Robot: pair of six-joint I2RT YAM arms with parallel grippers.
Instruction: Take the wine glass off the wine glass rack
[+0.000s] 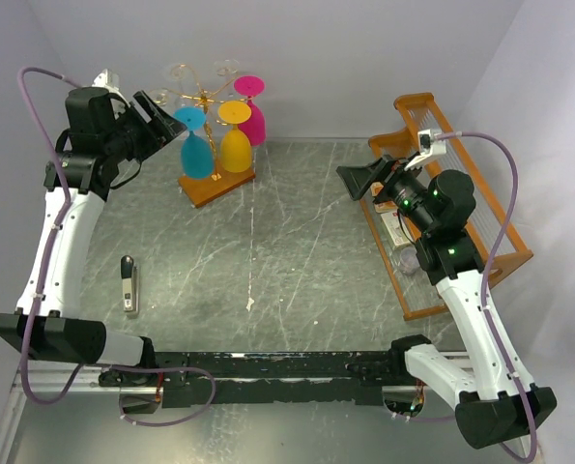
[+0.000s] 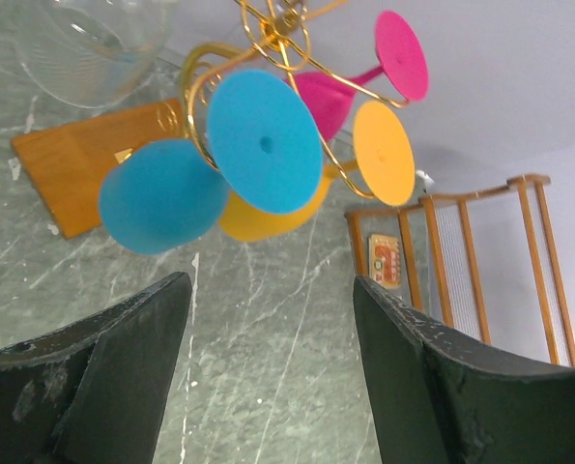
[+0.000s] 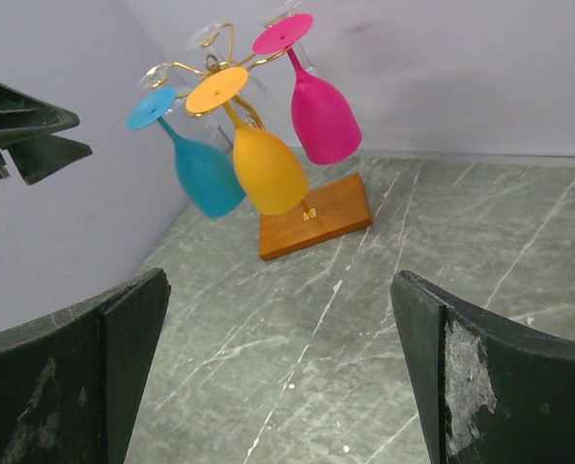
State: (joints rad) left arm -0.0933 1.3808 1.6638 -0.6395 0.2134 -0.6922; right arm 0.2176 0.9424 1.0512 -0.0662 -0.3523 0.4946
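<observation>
My left gripper (image 2: 270, 285) is spread and empty, the blue glass (image 2: 266, 140) on the rack (image 2: 74, 164) just ahead; my right gripper (image 3: 279, 280) is spread too.

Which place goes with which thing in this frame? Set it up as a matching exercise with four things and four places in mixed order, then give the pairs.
Things:
1. blue glass
2. yellow glass
3. pink glass
4. small dark tool

Places:
A. lying flat on the table
B. hanging closest to the back wall
C. hanging closest to the left gripper
D. hanging between the other two coloured glasses

Pairs: 1-C, 2-D, 3-B, 4-A
</observation>
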